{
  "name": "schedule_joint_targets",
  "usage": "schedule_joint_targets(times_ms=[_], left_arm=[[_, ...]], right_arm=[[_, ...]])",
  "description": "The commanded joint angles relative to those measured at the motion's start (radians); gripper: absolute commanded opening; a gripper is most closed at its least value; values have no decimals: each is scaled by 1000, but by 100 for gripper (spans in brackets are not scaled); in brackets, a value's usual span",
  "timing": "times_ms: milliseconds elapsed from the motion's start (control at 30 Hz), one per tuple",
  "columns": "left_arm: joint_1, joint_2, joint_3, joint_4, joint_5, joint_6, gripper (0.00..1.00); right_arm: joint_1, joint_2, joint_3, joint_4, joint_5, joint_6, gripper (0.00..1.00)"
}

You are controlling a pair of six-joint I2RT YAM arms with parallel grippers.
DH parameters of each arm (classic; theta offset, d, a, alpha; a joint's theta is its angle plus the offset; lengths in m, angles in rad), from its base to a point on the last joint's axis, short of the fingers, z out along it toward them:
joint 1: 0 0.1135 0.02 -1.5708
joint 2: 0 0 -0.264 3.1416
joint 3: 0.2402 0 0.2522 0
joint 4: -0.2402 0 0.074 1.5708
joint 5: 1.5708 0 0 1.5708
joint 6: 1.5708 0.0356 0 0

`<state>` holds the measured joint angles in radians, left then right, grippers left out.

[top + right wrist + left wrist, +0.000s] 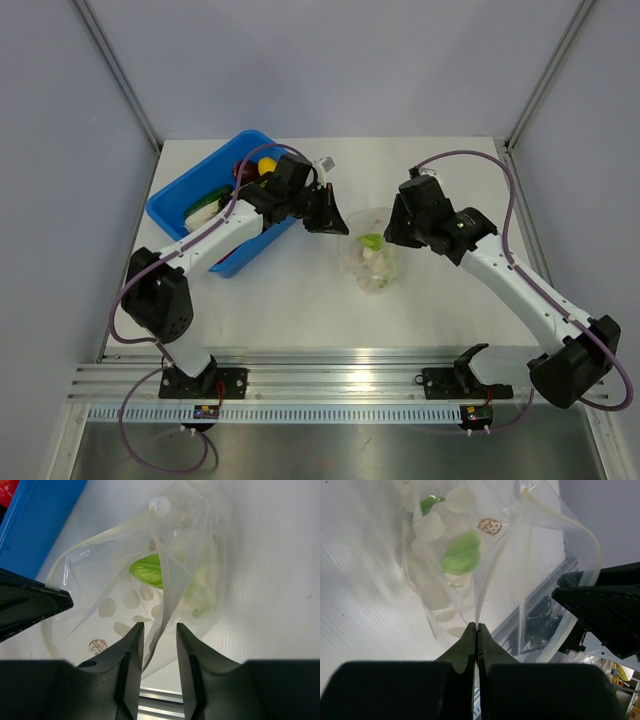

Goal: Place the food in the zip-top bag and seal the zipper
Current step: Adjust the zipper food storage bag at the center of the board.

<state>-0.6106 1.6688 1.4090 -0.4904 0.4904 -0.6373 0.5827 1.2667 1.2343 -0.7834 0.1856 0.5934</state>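
Zip-top bag [372, 262]: middle of the counter [290, 312], mouth raised, green-and-white piece [147, 570] inside | left hand [477, 626]: pressed together, pinching the bag's lip | right hand [159, 630]: apart, straddling the opposite lip, unclamped | blue tub [170, 203]: far-left corner, holds other food [263, 168] | step: apparently loading, zipper [100, 536] unsealed | next: probably the right hand grips its lip to spread the mouth.

Blue plastic tub [172, 207] at the white table's [300, 310] far-left corner, aluminium rail [340, 378] along near edge
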Motion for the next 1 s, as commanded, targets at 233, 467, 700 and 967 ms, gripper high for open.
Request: schedule_joint_targets(times_ms=[233, 467, 700, 967], left_arm=[[-9, -60, 21, 87, 60, -19, 0], [-14, -55, 25, 85, 60, -15, 0], [-14, -80, 59, 6, 5, 73, 2], [32, -41, 284, -197, -50, 200, 72]], right_arm=[[3, -58, 53, -39, 34, 62, 41], [3, -90, -2, -2, -8, 134, 6], [3, -144, 36, 41, 2, 91, 0], [3, -89, 56, 96, -52, 97, 0]])
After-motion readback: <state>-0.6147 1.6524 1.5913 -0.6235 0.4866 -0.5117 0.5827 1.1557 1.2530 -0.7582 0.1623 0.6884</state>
